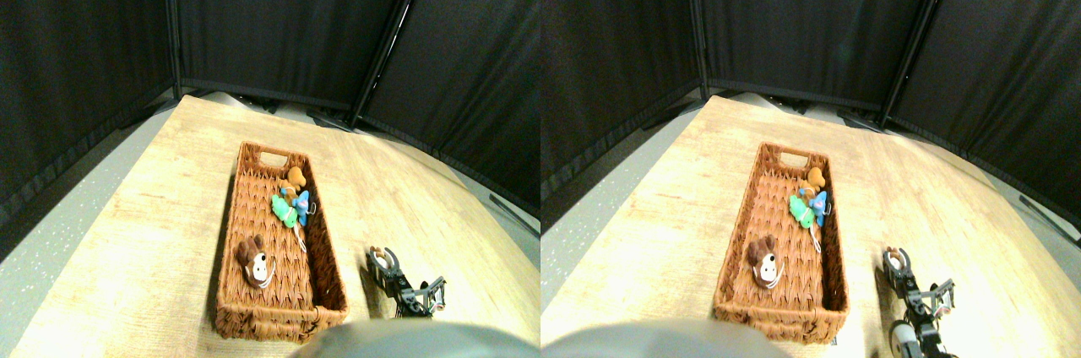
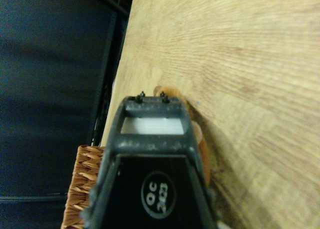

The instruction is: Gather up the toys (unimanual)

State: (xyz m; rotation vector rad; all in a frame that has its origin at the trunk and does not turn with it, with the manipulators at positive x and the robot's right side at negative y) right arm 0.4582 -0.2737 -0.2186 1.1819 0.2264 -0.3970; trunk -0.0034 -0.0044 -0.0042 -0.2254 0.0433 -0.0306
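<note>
1. Right gripper (image 1: pixel 384 258) sits low on the table (image 1: pixel 152 206), just beside the basket's right wall and near its front end. Whether my gripper is clenched or released I cannot tell (the wrist view shows only the dark frame from behind).
2. Toy at the tip: a small orange-tan toy (image 2: pixel 199 139) lies on the wood against the far side of the frame. It is partly hidden, so I cannot tell if it is grasped or only touched. It is the only toy I can see outside the basket.
3. Toys already collected:
   - the brown-white toy (image 1: pixel 253 263) lies on the basket floor toward the front;
   - the green toy (image 1: pixel 285 212), blue toy (image 1: pixel 301 203) and orange-brown toy (image 1: pixel 296 177) are bunched against the right wall, toward the far end.
4. Basket (image 1: pixel 279 317): long, woven, lying lengthwise away from me, with a free floor along its left side.
5. Surroundings: dark screens (image 1: pixel 279 20) stand behind the table.
6. Step in hand, as I judge it: pick-up of the last toy on the table.
7. Next move requires a confirmed firm grip, a lift clear of the rim, a short sideways carry over the wall, then release above the floor. Risk: snagging the wicker rim.
</note>
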